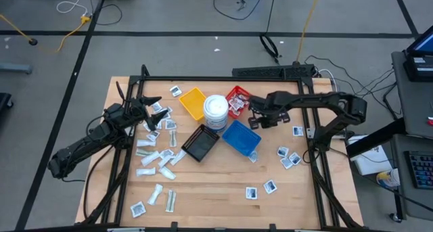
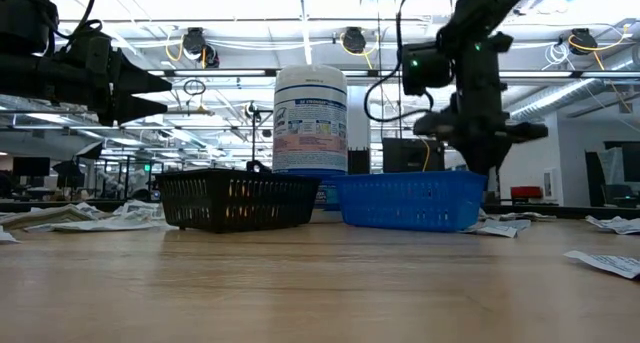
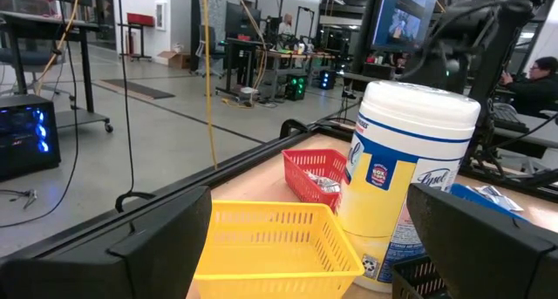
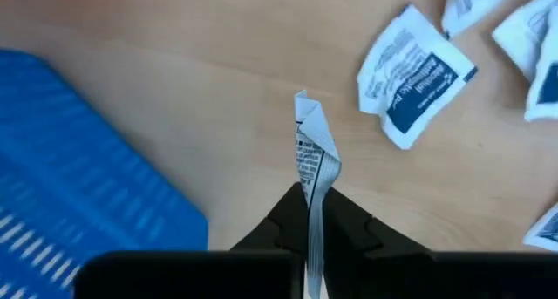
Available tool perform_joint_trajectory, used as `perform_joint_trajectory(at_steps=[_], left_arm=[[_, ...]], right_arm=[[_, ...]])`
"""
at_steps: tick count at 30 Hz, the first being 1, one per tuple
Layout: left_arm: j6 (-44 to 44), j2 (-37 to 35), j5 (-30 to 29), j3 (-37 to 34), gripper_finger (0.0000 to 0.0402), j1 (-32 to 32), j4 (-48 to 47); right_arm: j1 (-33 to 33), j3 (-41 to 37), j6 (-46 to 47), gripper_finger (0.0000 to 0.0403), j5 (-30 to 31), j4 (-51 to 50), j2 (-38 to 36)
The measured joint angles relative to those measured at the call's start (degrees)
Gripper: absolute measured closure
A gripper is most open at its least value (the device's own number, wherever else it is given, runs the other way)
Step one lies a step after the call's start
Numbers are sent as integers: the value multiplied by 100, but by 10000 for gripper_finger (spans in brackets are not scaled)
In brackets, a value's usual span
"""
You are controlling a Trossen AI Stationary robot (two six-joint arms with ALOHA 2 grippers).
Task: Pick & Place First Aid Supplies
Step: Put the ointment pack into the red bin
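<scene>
My right gripper (image 1: 260, 117) hangs fingers-down over the bare wood just right of the red tray (image 1: 238, 100) and the blue tray (image 1: 241, 137), shut on one small white printed packet (image 4: 312, 151). Many more first aid packets lie flat on the table at the left (image 1: 155, 157) and at the right (image 1: 289, 157). In the right wrist view one packet (image 4: 414, 77) lies on the wood just past the held one. My left gripper (image 1: 154, 111) waits open and level at the table's left, pointing toward the yellow tray (image 3: 270, 238). My right gripper pinches the packet between its two fingers, at the end of it nearest the fingers (image 4: 312, 194). The fingers come from above, pointing down. The packet shows edge-on and slightly curled, sticks out beyond the fingertips, and hangs clear of the wood.
A round white tub (image 1: 216, 111) stands in the middle of the trays, with the black tray (image 1: 201, 143) in front of it. More packets lie near the front edge (image 1: 260, 189). A black frame (image 1: 223, 78) runs around the work area.
</scene>
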Motion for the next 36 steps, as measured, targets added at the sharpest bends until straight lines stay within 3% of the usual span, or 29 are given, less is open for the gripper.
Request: perform_joint_trajectory(at_steps=[15,25,36], left_arm=[[0,-1,2,0,9,2,0],[0,0,2,0,9,0,0],[0,-1,2,-2,9,0,0]], right_arm=[[-173,1133,-2702,392,35,-1908,-9],[-248,1279,-3314,392,41,-1862,166],[-777,2772,-4312,392,42,-1868,1274]])
